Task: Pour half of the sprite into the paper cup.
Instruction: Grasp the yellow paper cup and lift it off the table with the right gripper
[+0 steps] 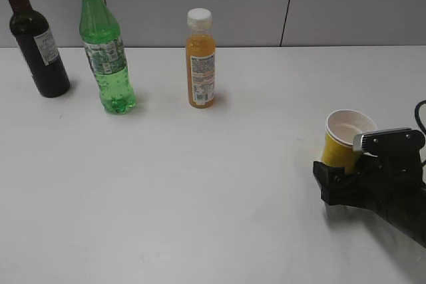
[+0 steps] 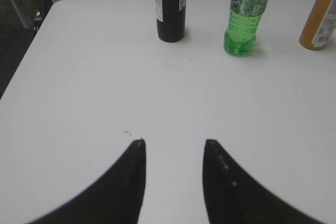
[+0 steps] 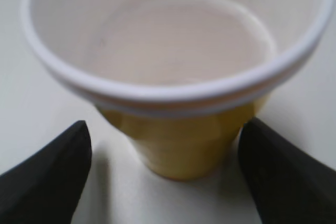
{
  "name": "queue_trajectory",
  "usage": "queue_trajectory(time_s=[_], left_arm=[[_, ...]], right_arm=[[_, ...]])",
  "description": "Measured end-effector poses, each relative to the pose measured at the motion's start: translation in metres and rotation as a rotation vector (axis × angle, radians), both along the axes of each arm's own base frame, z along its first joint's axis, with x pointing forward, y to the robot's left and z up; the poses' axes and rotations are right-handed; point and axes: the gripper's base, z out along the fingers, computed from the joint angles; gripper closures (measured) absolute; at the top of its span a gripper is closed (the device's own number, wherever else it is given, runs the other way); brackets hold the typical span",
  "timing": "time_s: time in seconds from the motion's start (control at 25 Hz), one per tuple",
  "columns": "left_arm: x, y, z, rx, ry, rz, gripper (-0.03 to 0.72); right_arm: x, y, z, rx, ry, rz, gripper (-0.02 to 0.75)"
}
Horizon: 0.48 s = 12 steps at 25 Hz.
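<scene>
My right gripper (image 3: pixel 164 145) straddles the paper cup (image 1: pixel 346 136) at 4 o'clock, jaws apart, ready to steady it. My left gripper (image 2: pixel 173 150) waits open, facing the sprite (image 1: pixel 103 51) at 10 o'clock.

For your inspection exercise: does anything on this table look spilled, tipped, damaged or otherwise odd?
Nothing is spilled or toppled. The wine bottle, sprite and juice bottle stand upright in a row. The sprite has its cap on. The cup looks empty and sits between the right gripper's open fingers.
</scene>
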Motion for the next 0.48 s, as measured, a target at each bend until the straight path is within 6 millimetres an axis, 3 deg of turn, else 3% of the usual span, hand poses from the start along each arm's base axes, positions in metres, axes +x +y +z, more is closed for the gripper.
queue_trajectory(time_s=[0.48], left_arm=[[0.000,0.000,0.000,0.000,0.000,0.000,0.405]], right_arm=[[0.017,0.003,-0.009,0.007,-0.043,-0.013,0.079]])
